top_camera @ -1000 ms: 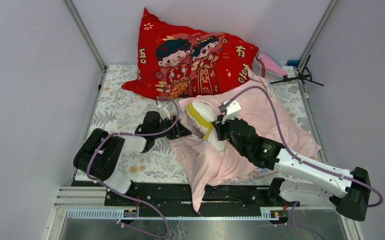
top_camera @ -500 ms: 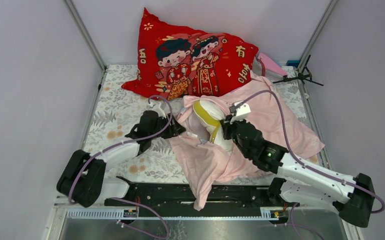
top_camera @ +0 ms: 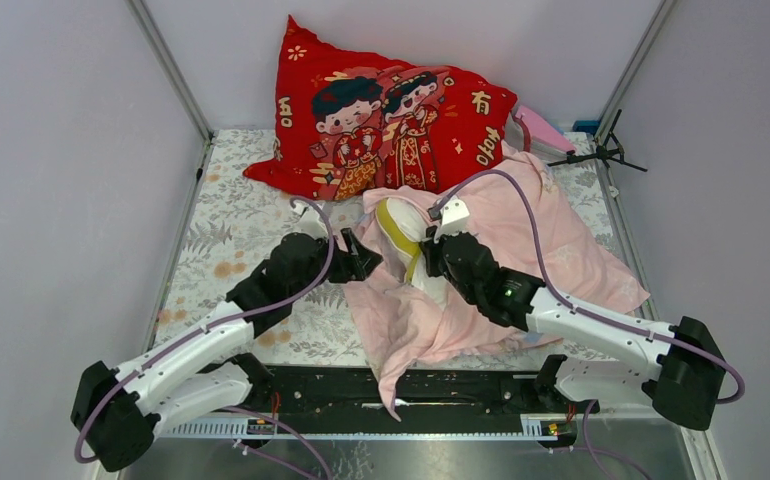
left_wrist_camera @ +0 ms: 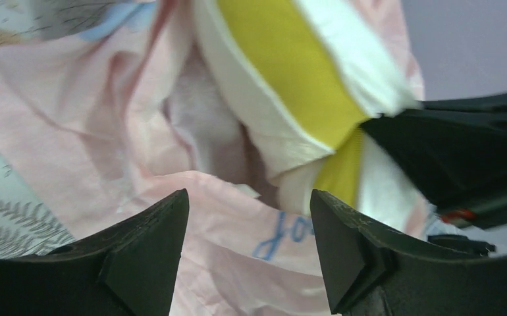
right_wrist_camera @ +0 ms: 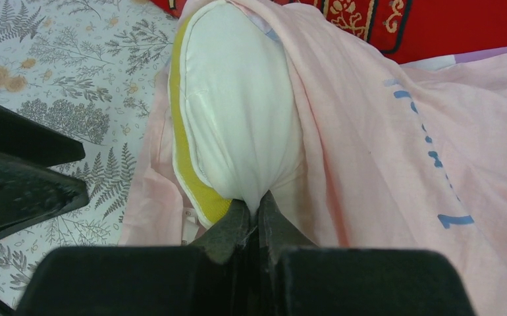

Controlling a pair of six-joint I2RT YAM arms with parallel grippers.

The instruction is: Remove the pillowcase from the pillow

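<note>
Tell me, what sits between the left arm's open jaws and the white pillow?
A rumpled fold of the pink pillowcase, shown in the left wrist view; the pillow lies just beyond it.

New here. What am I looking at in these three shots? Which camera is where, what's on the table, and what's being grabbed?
These are two robot arms, bolted at the table's near edge, each ending in a two-finger gripper. The wide shot comes from a fixed camera above and behind them. The other two come from a camera on each wrist, looking past that arm's own fingers.

On the floral-covered table lie a red cushion printed with a cartoon couple and a cream-white pillow with yellow trim. The pillow is partly out of its pale pink pillowcase.

The right gripper is shut, pinching the pillow's exposed end. The left gripper is open and holds nothing, poised over the pillowcase near its opening.
</note>
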